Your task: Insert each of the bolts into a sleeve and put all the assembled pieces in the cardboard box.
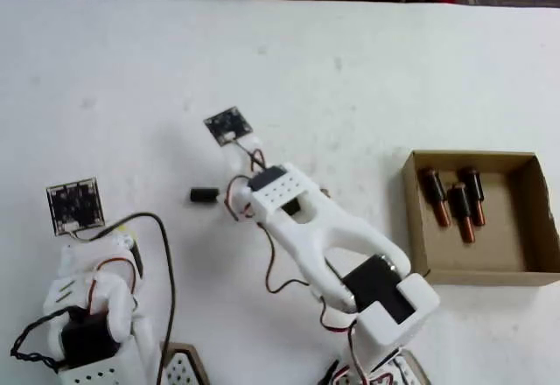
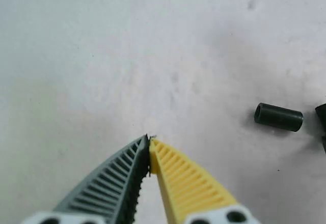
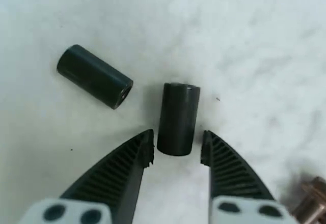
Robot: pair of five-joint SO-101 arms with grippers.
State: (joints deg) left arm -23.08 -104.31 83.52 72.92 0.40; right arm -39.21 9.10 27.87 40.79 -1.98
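Two black sleeves lie on the white table. One sleeve has its near end between the fingertips of my right gripper, which is open and straddles it without visibly touching. The other sleeve lies a little apart; it is also the sleeve just left of the right arm's wrist and the sleeve ahead of the left gripper. A copper bolt head shows beside the right gripper. My left gripper is shut on nothing above bare table. The cardboard box holds three assembled pieces.
The left arm sits at the near left corner, its camera board on top. The right arm stretches from the near edge toward the middle, with the box close to its right. A dark part shows past the sleeve.
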